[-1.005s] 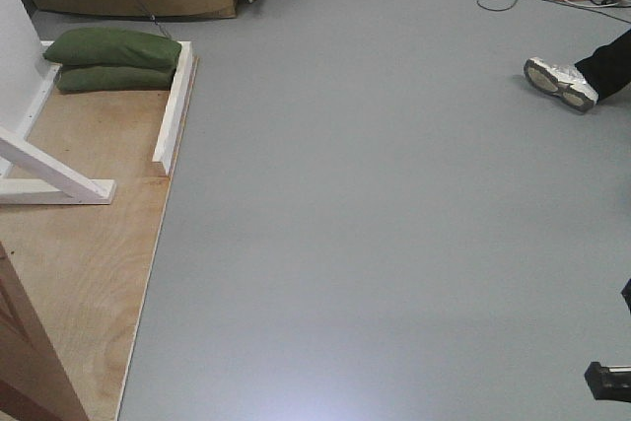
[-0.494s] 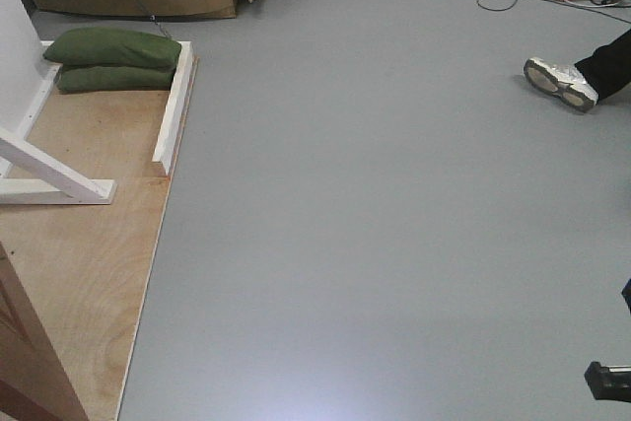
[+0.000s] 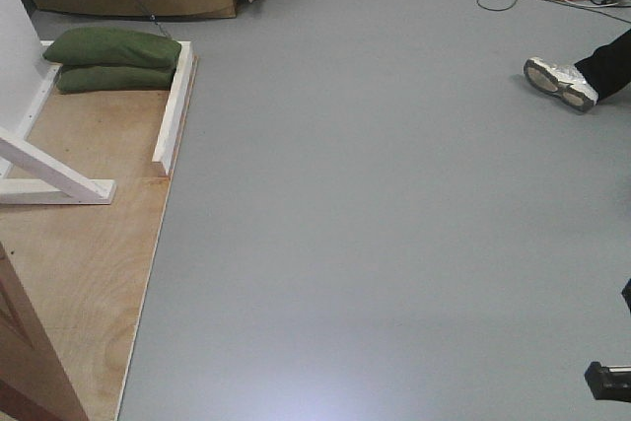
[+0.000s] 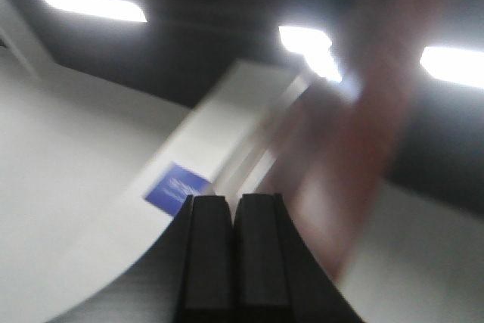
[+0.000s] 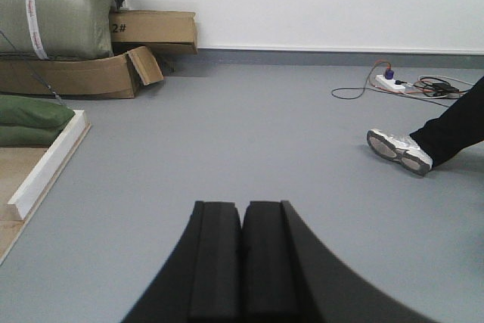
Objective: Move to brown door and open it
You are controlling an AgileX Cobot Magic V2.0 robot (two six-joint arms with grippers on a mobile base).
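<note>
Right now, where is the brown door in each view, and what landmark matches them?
Exterior front-facing: the brown door is a sliver in the bottom-left corner.
Left wrist: the door is a blurred reddish band right of centre, slanting down from the top right.
Right wrist: not in view.
Landmark: the white shoe, at right in the front and right wrist views; absent from the left wrist.

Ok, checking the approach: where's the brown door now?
Front view: the door shows only as a sliver in the bottom-left corner, at the near end of the plywood board.
</note>
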